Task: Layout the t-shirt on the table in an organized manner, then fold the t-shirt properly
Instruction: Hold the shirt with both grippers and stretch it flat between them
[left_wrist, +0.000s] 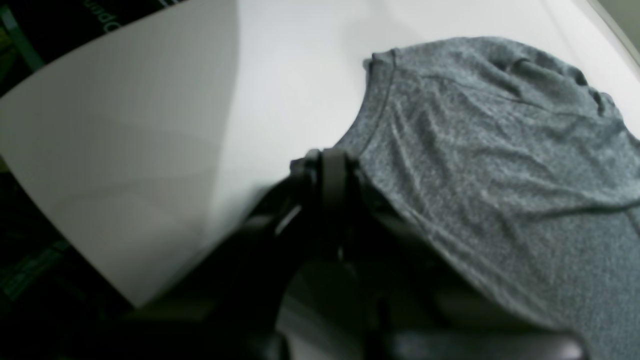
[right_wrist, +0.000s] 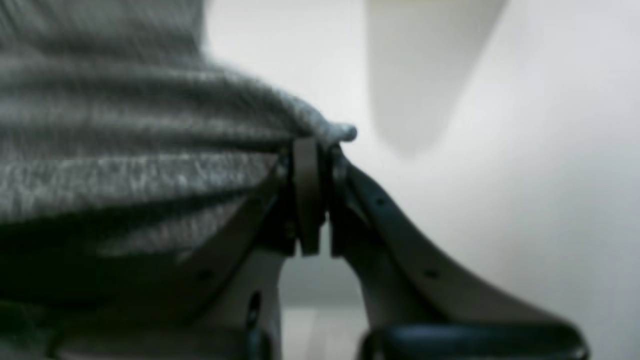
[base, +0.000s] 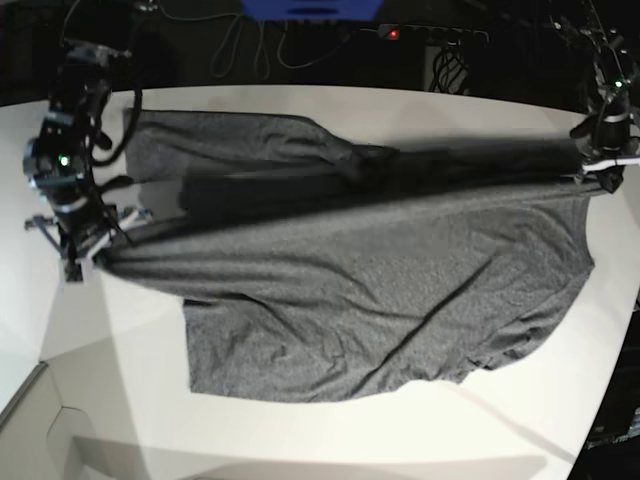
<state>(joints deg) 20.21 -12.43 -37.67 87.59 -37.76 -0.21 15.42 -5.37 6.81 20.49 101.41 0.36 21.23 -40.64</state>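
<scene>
T-shirt (base: 380, 290) stretched between both tools
Left tool (left_wrist: 332, 167) and right tool (right_wrist: 312, 150) each clamp its edge above the white tabletop (base: 300, 440).

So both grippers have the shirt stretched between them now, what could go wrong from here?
1. The right gripper pinches only a small nub of the t-shirt; it may slip out under tension.
2. The left gripper holds the end of a stitched hem, which could stretch or pull free.
3. A sleeve lies bunched behind the taut edge on the table; laying down now might trap that fold underneath.
</scene>
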